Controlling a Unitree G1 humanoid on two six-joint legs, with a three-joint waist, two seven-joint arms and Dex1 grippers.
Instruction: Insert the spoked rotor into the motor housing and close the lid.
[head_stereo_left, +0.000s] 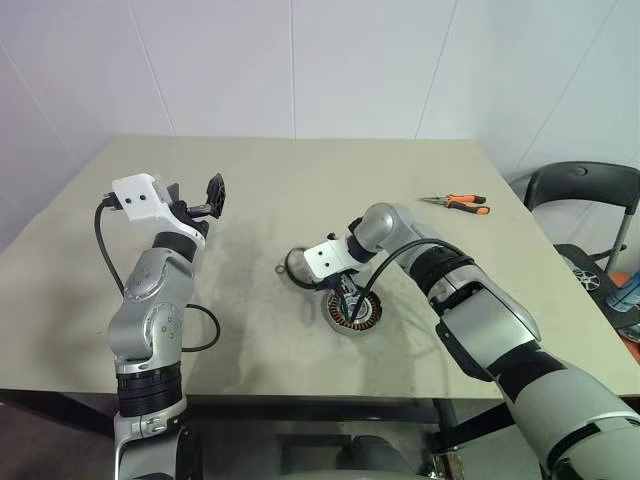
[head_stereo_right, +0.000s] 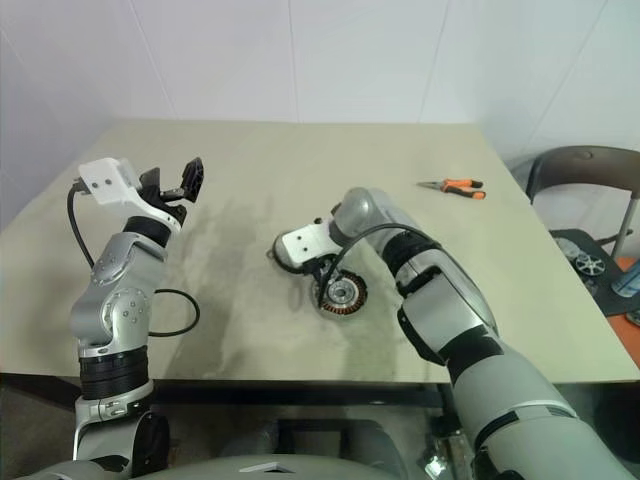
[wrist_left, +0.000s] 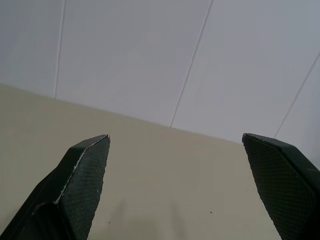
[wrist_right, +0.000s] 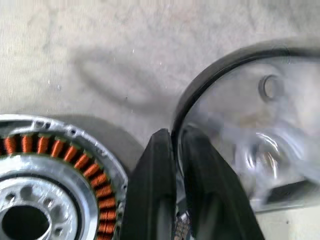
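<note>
Rotor, a shiny disc with a dark rim, is pinched at its edge by the robot's right gripper, whose two black fingers are clenched on either side of the rim near the middle of the table; from the head camera the white wrist block covers most of the disc, and whether it rests on the surface or hangs just above it cannot be told. White wall panels rise behind the wide beige table, its top scuffed grey around the work area. A black chair stands off the far right corner. The right arm reaches in from the right, bent across toward the left, with its gripper pointing downward. The left arm is held up over the left side of the table, well apart from the parts, and the left gripper is released, its fingers spread wide with nothing between them, aimed at the far edge of the table and the wall. Housing, a round cup with a ring of copper coils around a metal centre, lies flat on the table just beside the rotor, on the near side of the right gripper. Orange-handled pliers lie on the far right of the table, well apart from everything else.
</note>
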